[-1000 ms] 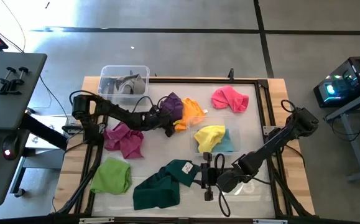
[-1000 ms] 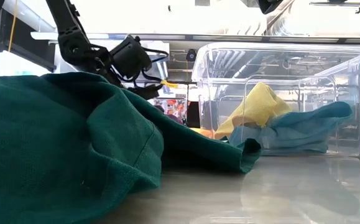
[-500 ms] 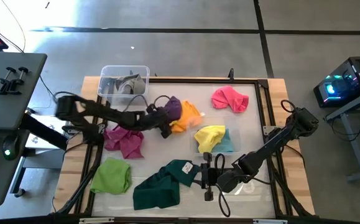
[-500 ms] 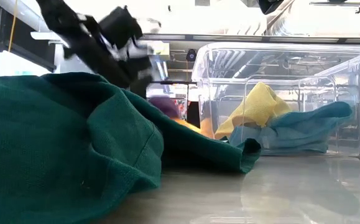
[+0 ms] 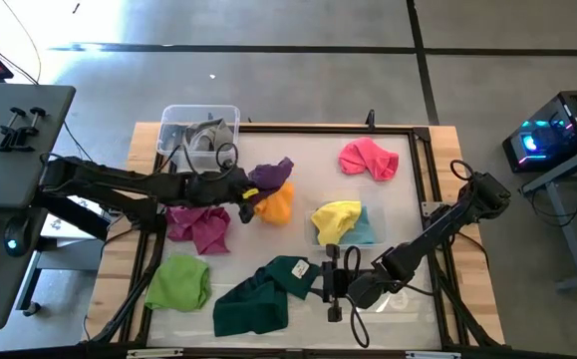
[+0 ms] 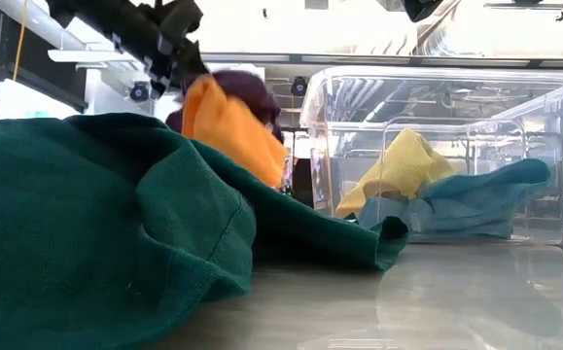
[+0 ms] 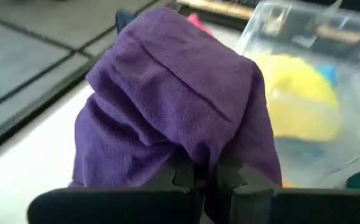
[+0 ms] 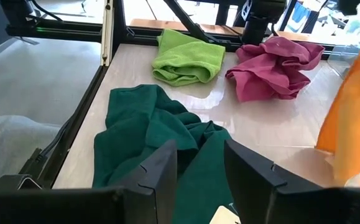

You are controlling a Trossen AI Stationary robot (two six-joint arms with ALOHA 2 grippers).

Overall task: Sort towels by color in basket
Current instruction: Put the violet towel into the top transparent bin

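The left gripper is clamped on the soft purple towel and the orange cloth, lifted above the table's middle. The right gripper rests with fingers apart by the crumpled dark green towel at the front edge.

At the centre of the high view a plain purple towel lies against a plain orange towel. Upper right sits a pink towel; right of centre a yellow towel overlaps a light blue towel. Left of centre is a magenta towel, lower left a lime green towel, bottom centre a dark green towel. A grey towel fills the clear bin at upper left. The tabletop is pale and glossy.
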